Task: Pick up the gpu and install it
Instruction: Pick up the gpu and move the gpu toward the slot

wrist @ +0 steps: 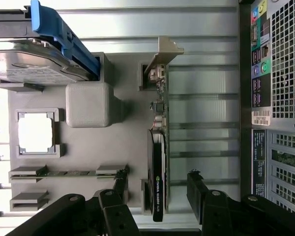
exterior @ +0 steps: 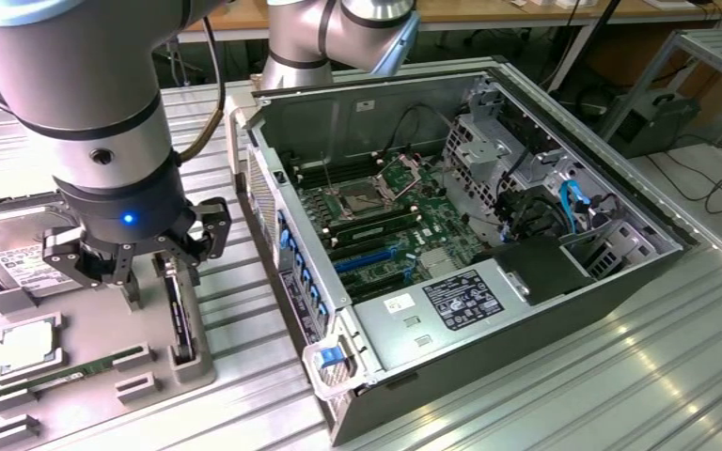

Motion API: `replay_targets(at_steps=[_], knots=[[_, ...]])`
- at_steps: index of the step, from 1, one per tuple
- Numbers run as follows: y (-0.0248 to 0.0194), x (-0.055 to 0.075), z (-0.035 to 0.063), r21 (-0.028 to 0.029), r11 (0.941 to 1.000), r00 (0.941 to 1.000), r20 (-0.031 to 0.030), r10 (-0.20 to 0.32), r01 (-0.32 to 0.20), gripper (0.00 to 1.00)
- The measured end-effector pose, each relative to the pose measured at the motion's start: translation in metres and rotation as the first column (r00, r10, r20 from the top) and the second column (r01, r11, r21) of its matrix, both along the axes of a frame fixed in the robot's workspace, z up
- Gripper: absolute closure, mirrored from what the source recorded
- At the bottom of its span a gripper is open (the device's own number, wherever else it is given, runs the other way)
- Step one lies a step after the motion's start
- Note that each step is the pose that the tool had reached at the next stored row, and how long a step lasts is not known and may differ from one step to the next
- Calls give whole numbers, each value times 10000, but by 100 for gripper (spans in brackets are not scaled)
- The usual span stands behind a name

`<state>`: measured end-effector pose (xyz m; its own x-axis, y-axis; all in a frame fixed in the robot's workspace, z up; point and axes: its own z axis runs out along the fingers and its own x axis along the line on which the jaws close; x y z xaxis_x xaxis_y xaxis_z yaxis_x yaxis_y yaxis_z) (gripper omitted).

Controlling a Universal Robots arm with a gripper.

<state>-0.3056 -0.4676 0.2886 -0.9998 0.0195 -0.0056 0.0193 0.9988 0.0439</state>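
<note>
The gpu [exterior: 180, 319] is a thin dark card standing on edge in a slot of the grey fixture tray [exterior: 91, 324], at the exterior view's left. In the wrist view the gpu [wrist: 158, 142] runs lengthwise, with its silver bracket [wrist: 163, 51] at the far end. My gripper [exterior: 148, 271] hovers just above the card's near end. The gripper [wrist: 157, 178] is open, one black finger [wrist: 120, 179] on each side of the card and neither touching it. The open computer case [exterior: 462, 235] lies on its side beside the tray, its motherboard [exterior: 374, 211] exposed.
The tray [wrist: 123, 142] also holds a silver hard drive [wrist: 34, 66] with a blue clip, a square chip [wrist: 35, 135] and a green memory stick [wrist: 69, 173]. The case's rear panel [wrist: 275, 98] stands close beside the tray. Everything rests on a ribbed metal table [exterior: 587, 385].
</note>
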Motion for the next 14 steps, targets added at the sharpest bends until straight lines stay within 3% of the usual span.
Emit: replay_targets(at_steps=[14], knots=[[51, -1, -60, 55, 10000, 10000, 2, 73, -73, 40]])
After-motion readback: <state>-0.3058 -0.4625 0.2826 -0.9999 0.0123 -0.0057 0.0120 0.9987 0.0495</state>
